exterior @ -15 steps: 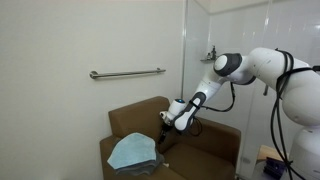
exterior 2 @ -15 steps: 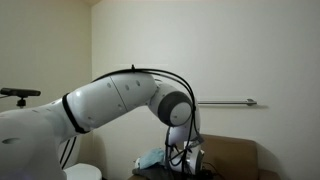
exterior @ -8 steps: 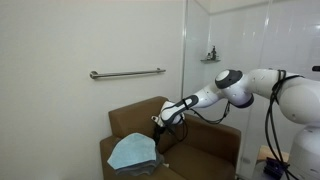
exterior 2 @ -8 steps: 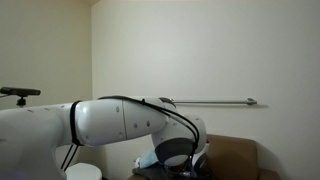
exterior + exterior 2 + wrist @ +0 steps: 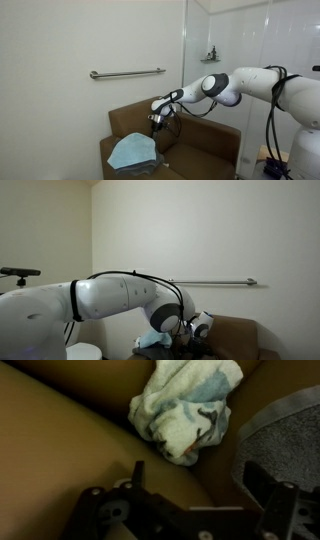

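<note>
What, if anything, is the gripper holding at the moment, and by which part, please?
Nothing is held: the gripper is open above the brown armchair, and the crumpled cloth lies on the seat, apart from its fingers.

In the wrist view the claw (image 5: 190, 512) is a dark, blurred shape along the bottom edge, which cuts off its base. The cloth (image 5: 190, 412) runs out past the top edge. A grey patch (image 5: 282, 445) at the right is cut by the frame, and it is a towel. In an exterior view the arm (image 5: 110, 295) hides most of the armchair (image 5: 235, 335) and shows only a sliver of cloth at lower centre. In an exterior view the claw (image 5: 157, 119) is too small for its jaws to be made out.
</note>
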Motion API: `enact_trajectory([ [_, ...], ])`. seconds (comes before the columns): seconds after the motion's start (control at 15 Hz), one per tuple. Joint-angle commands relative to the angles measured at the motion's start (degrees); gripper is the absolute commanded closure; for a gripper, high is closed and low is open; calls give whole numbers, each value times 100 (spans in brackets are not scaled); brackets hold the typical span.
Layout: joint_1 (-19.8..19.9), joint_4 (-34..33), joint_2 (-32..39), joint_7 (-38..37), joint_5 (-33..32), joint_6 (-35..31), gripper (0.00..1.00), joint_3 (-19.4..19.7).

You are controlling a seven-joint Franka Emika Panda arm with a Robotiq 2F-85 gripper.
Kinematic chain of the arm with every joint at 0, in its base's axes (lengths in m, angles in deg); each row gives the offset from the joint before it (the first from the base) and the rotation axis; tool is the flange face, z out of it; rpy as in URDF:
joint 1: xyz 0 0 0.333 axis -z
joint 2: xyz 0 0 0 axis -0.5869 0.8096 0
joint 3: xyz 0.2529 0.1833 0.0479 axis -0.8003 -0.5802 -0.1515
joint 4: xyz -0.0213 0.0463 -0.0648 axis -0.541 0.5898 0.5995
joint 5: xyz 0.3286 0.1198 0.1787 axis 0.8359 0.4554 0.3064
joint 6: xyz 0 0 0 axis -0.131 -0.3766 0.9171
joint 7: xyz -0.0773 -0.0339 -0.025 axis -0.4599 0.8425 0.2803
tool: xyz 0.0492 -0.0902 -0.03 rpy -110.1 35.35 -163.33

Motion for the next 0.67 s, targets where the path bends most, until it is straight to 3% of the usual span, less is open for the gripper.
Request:
enact_trajectory([
  [0.0,-189,-516,291,-182,488,-262,0,315],
  [0.6,-176,385,56,-2045,833,-1706,0,720],
])
